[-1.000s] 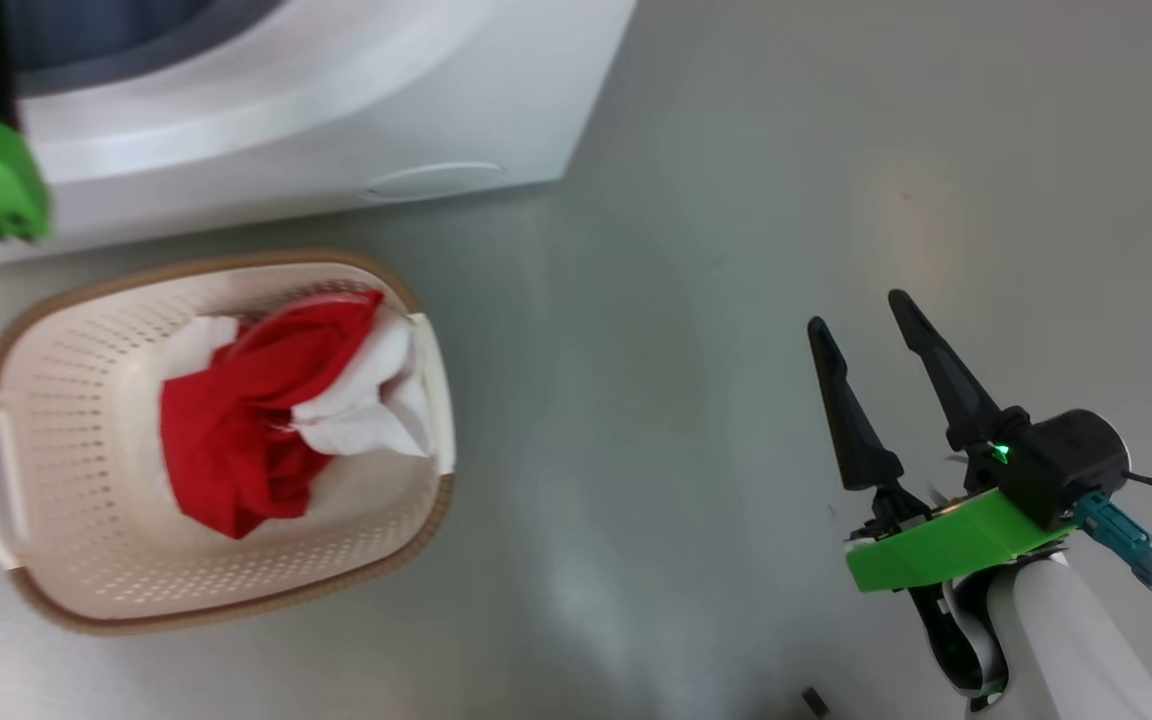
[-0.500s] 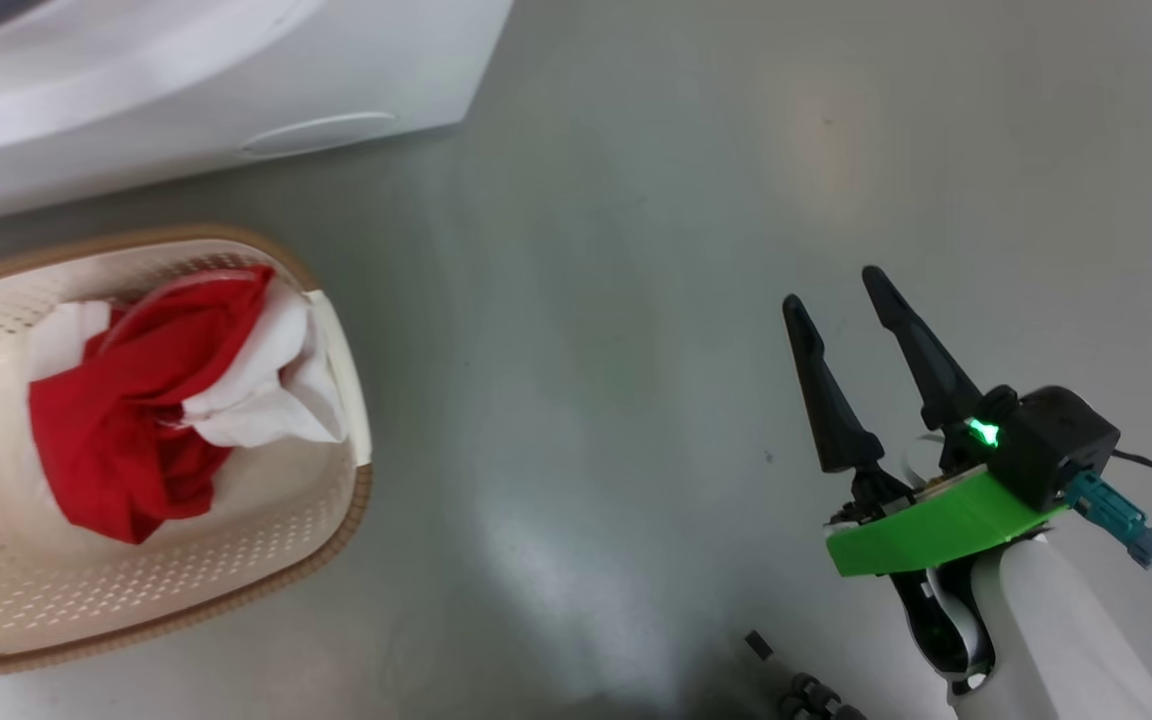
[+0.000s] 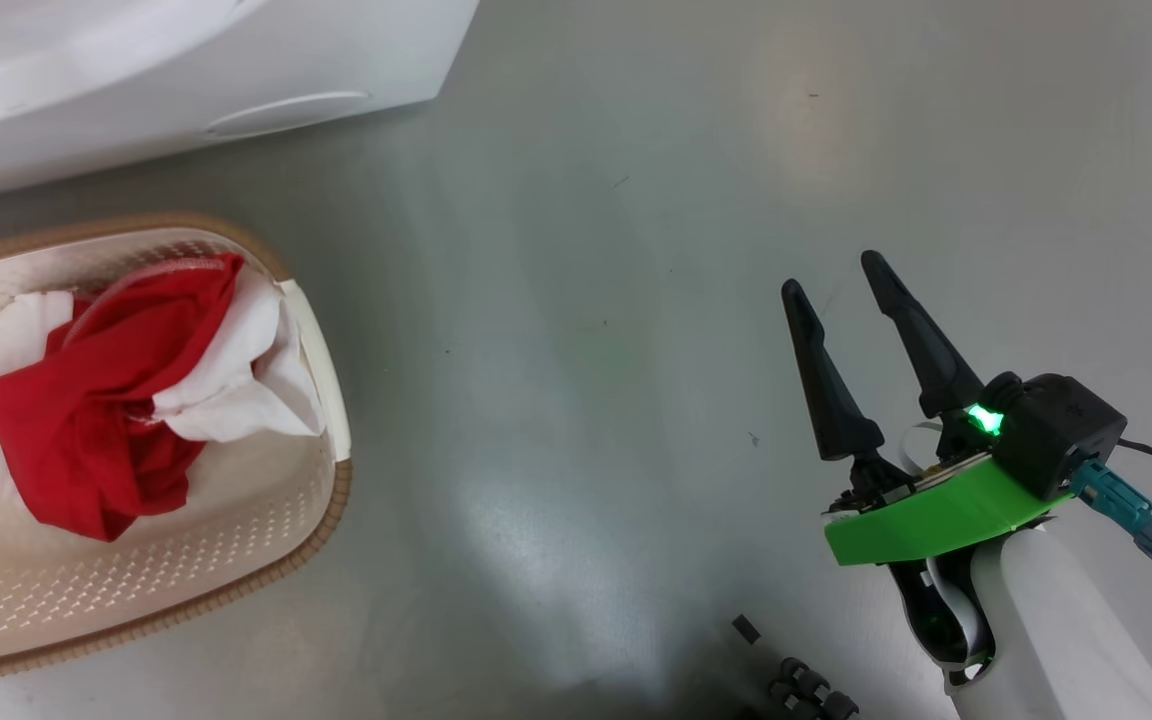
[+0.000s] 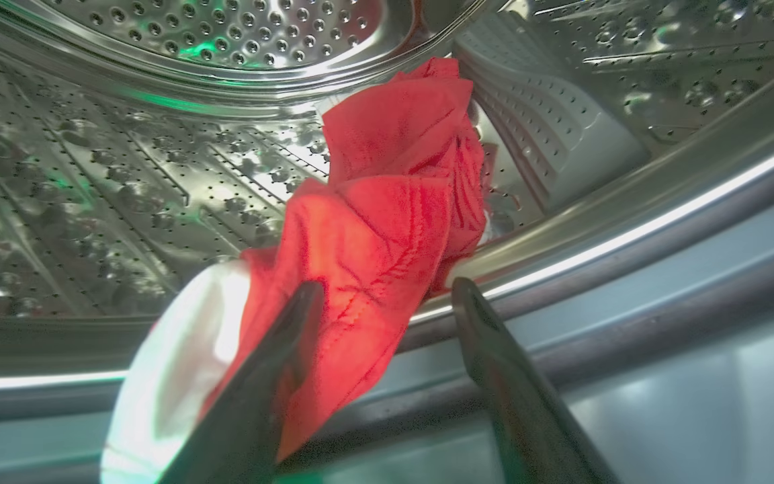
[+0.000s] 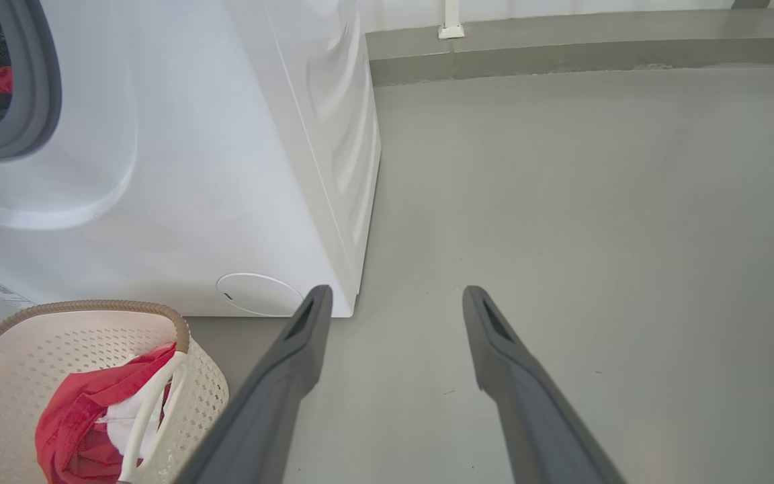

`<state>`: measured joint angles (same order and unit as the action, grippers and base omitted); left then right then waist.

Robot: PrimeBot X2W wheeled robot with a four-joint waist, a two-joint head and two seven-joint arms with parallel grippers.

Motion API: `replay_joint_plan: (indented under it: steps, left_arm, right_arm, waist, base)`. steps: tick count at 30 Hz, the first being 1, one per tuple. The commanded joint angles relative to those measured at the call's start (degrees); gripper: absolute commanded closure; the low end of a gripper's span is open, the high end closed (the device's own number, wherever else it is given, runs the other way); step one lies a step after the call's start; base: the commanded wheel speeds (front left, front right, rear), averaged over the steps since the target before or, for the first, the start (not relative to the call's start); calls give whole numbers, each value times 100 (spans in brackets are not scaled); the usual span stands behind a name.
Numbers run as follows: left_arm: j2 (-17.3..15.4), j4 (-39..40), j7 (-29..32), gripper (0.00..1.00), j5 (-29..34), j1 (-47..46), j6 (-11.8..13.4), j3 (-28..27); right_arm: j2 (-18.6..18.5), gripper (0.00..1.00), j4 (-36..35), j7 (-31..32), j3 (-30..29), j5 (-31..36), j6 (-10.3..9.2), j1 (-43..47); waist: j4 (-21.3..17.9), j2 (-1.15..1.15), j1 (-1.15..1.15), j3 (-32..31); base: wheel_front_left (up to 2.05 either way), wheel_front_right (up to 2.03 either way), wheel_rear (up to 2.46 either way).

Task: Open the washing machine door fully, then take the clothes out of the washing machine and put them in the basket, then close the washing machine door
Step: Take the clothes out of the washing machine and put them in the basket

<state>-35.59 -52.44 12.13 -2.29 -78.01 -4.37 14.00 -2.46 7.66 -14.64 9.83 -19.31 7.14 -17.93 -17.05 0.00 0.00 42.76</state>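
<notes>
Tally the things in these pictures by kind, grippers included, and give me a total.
Washing machine: 1
Basket: 1
Red clothing bundles: 2, the basket bundle and the drum bundle
Grippers: 2, the left gripper and the right gripper
Total: 6

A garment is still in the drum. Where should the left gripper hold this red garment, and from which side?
Probably the bunched red fold of the red garment draped over the drum lip, coming straight in from the door opening: it lies between the left gripper's open fingers.
</notes>
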Motion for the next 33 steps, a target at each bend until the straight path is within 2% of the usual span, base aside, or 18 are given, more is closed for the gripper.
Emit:
replay_joint_plan:
  steps: [1,2,4,5,6,12,19,33]
  left_arm:
    - [-484,98,104,0,121,-99,139,-67]
    - [-501,106,184,8,174,-106,171,-19]
    - [-527,137,316,55,249,-126,200,62]
    - [-539,160,361,75,280,-132,206,100]
    - [-544,182,393,100,289,-138,207,121]
    - [-610,286,447,100,358,-163,162,272]
    - [-608,219,116,100,290,-223,87,346]
    - [-115,-176,-967,100,-164,-234,87,254]
  right_arm:
    - [-42,0,-116,-36,101,-53,35,53]
    - [-42,0,-114,-36,100,-52,35,48]
    - [-42,0,-110,-36,98,-52,35,35]
    - [-42,0,-110,-36,95,-54,35,29]
    - [-42,0,-109,-36,92,-54,35,23]
    - [-42,0,-81,-36,83,-53,35,-8]
    - [-42,0,-39,-36,71,-32,35,-27]
    - [-42,0,47,-36,33,106,35,71]
  waist:
    - [14,0,0,3]
    - [23,0,0,3]
    - [33,0,0,6]
    - [36,0,0,4]
    - [39,0,0,5]
    - [50,0,0,-7]
    - [93,0,0,-69]
    - [296,0,0,-499]
  base:
    - [0,0,0]
    - [0,0,0]
    - [0,0,0]
    - [0,0,0]
    - [0,0,0]
    - [0,0,0]
    - [0,0,0]
    - [0,0,0]
